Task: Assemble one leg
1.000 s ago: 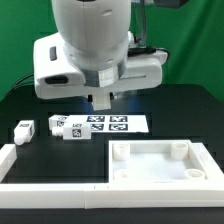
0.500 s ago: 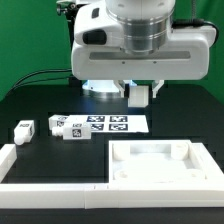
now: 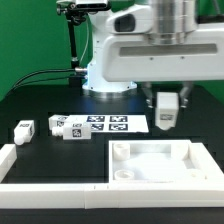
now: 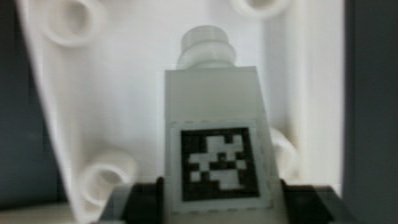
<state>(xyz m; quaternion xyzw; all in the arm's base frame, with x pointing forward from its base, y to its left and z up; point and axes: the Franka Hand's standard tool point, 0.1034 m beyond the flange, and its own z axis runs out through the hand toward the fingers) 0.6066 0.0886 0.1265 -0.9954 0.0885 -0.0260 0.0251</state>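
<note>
My gripper (image 3: 166, 112) is shut on a white leg (image 3: 166, 115) with a fiducial tag, held in the air above the far right part of the large white square panel (image 3: 160, 163). In the wrist view the leg (image 4: 217, 130) fills the middle, its tag facing the camera and its round peg end pointing away over the panel (image 4: 107, 110); the dark fingers (image 4: 143, 200) press its sides. Three more legs lie on the table at the exterior view's left: one (image 3: 24, 131) and two (image 3: 66, 128).
The marker board (image 3: 112, 124) lies on the black table behind the panel. A long white L-shaped wall piece (image 3: 40, 180) runs along the front left. The robot's base and a green backdrop stand at the back.
The arm has moved toward the exterior view's right, carrying the leg from behind the marker board to above the panel's far right part.
</note>
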